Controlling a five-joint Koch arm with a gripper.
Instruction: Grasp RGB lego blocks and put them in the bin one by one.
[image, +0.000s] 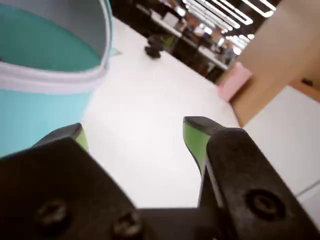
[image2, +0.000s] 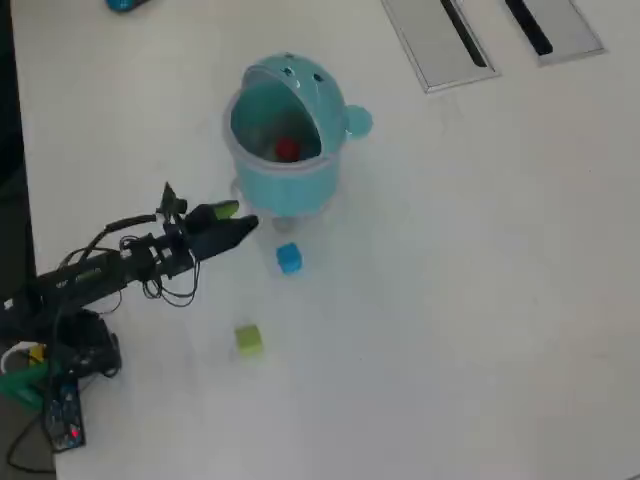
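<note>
White and smooth, the tabletop (image2: 460, 300) fills your overhead view, with two grey flat panels (image2: 440, 40) set into it at the top right, each with a dark slot. In your wrist view the background is a blurred room with strips of ceiling light, a pink object (image: 234, 81) and a tan board at the tabletop's far edge; you cannot make out more there.

Your light teal round plastic bin (image2: 285, 135) stands upper centre in the overhead view, its domed lid tipped back and its mouth open toward the camera. A small round knob sticks out on its right side. Inside it lies the tiny red plastic cube (image2: 287, 150). In the wrist view the bin's teal wall and pale rim (image: 50, 80) fill the upper left corner, close to the left fingertip.

The tiny blue plastic cube (image2: 289, 258) sits on the tabletop just below the bin, near the pincer's tip. The yellow-green cube (image2: 248, 339) lies further down and to the left, well apart from the bin.

Your black arm reaches in from the left edge, trailing thin wires. The pincer (image2: 232, 222) points toward the bin's base. In the wrist view its two black fingers with green pads (image: 195, 140) stand spread, bare tabletop showing between them and nothing held.
</note>
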